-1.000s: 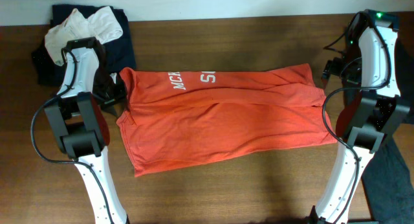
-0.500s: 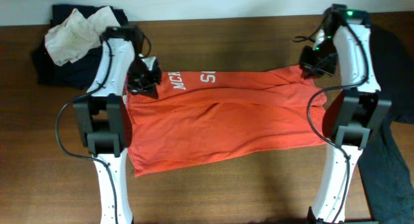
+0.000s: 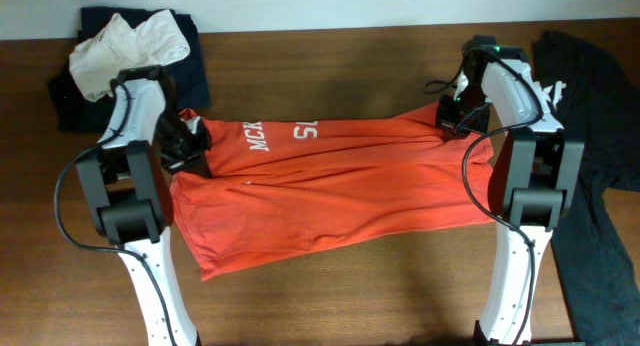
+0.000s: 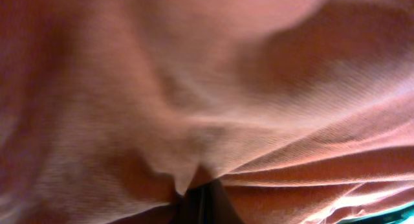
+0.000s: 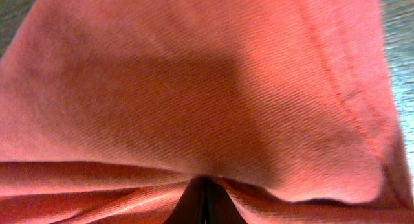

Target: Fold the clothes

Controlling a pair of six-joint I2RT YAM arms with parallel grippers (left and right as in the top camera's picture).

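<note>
An orange T-shirt (image 3: 330, 191) with white lettering lies spread across the wooden table, its far edge lifted and pulled inward. My left gripper (image 3: 190, 144) is shut on the shirt's far left corner. At the far right corner my right gripper (image 3: 452, 114) is shut on the cloth too. Orange cloth (image 4: 213, 88) fills the left wrist view, bunching down into the closed jaws at the bottom. The right wrist view shows the same: orange fabric (image 5: 207, 88) with a seam, pinched between closed jaws at the bottom edge.
A pile of dark and cream clothes (image 3: 125, 46) sits at the table's far left corner. A black garment (image 3: 590, 126) hangs over the right side of the table. Bare brown table (image 3: 350, 296) lies in front of the shirt.
Both grippers closed on the shirt's far corners. The right end has been drawn to the left, so the lettering sits farther left and the shirt looks narrower side to side.
</note>
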